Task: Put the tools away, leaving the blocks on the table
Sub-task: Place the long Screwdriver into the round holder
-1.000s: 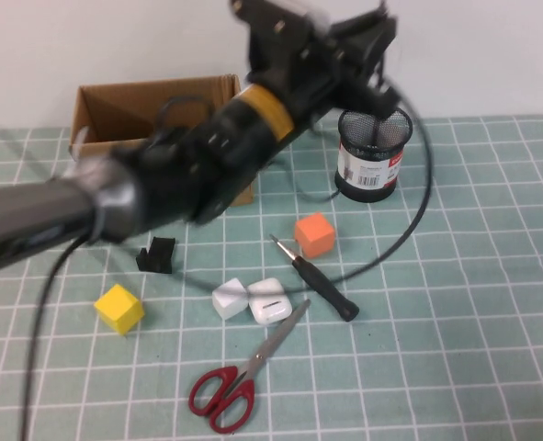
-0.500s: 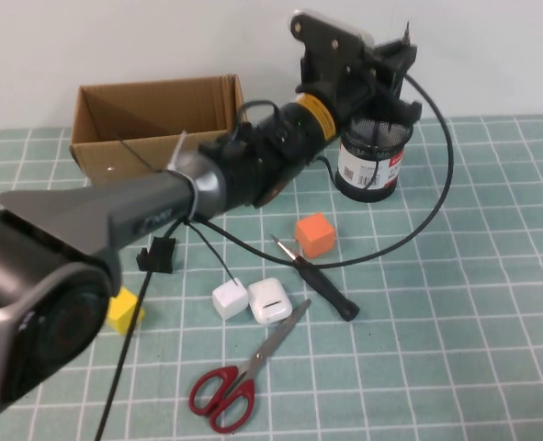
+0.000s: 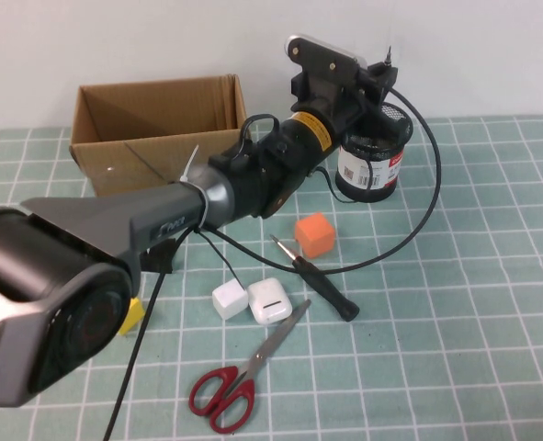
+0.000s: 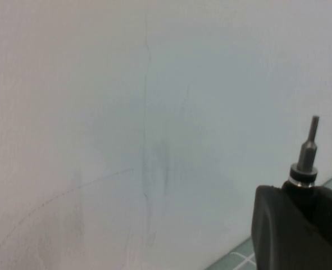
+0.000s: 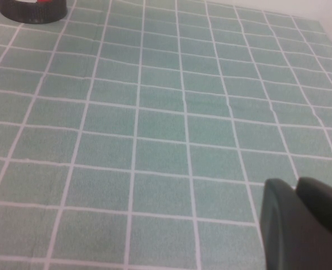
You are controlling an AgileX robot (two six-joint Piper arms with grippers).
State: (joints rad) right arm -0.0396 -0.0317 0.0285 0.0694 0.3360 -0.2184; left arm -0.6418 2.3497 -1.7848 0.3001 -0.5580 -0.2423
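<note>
Green tiles with white grid lines cover the worktop (image 3: 492, 276). Toward its far edge, near the middle, stands a black mesh pen cup (image 3: 372, 165) with a white and red label, and the left pincer (image 3: 377, 83) hangs just above the cup's rim, clenched on a thin dark rod tool (image 3: 388, 62) whose metal tip points upward. In the left wrist view that same tip (image 4: 307, 154) sticks out from between the dark fingers (image 4: 278, 225), against the pale wall. The left arm (image 3: 161, 216) stretches diagonally from the near left corner up to the cup, with a black cable (image 3: 427, 197) looping out beside it.

A brown cardboard box (image 3: 152, 129) sits open at the far left. An orange block (image 3: 314, 234) lies near the middle of the worktop, in front of the cup. Just nearer, a black-handled screwdriver (image 3: 319, 289) lies at a slant, its tip toward the orange block. A white block and a white earbud case sit side by side, touching, beside the screwdriver. Red-handled scissors (image 3: 243, 372) lie toward the near edge, blades pointing at the screwdriver's handle. A yellow block (image 3: 131, 314) peeks out from behind the left arm.

The right pincer (image 5: 306, 225) shows only in its own wrist view, dark fingers closed together with nothing between them, well above bare tiles.
</note>
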